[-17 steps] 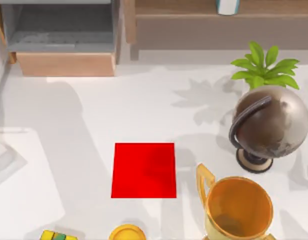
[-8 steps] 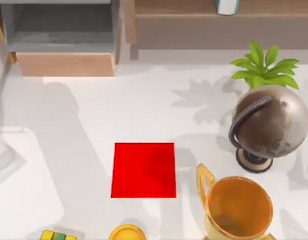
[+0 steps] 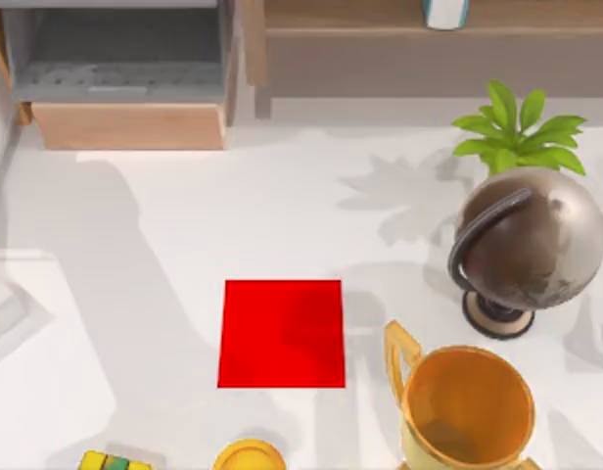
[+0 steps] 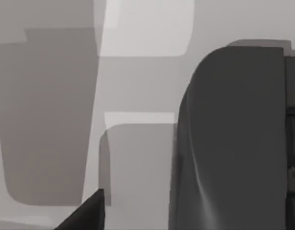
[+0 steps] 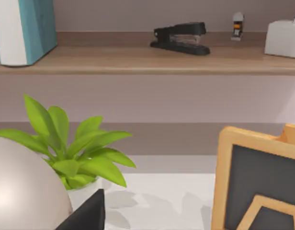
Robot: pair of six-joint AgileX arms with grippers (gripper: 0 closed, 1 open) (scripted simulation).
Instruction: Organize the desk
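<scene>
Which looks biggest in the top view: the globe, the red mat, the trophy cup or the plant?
1. Globe and trophy cup: they look about alike, and the cup is cut off by the picture's edge, so no ranking between them.
2. Red mat.
3. Plant, smallest.

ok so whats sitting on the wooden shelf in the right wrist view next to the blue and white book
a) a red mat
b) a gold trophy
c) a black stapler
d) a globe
c: the black stapler lies on the wooden shelf, along from the blue and white book; the trophy, red mat and globe all sit on the desk in the top view.
</scene>
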